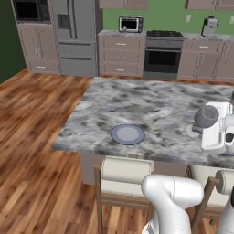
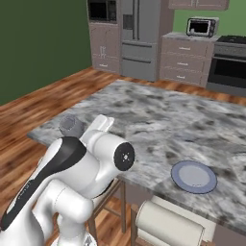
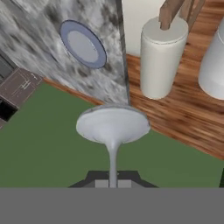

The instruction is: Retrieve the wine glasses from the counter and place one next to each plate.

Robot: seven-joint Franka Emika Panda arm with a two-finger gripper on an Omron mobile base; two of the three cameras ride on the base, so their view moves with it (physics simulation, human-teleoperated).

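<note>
My gripper (image 3: 113,183) is shut on the thin stem of a translucent grey wine glass (image 3: 113,124), whose flat round foot points away from the hand. In the left base view the wine glass (image 1: 205,117) hangs tilted over the right part of the marbled island (image 1: 151,103), in front of my white hand. A pale blue-grey plate (image 1: 128,134) lies near the island's front edge, left of the glass. The plate (image 2: 194,176) is hidden behind my arm in the right base view, but appears in the hand view as the plate (image 3: 83,43) at the upper left. The counter (image 1: 121,34) runs along the green back wall.
Stools with cream padded backs (image 1: 125,171) stand against the island's near side; one stool back (image 3: 162,57) is close below the hand. A toaster oven (image 1: 130,23), a stove (image 1: 163,50) and a fridge (image 1: 75,32) line the far wall. Wood floor lies open to the left.
</note>
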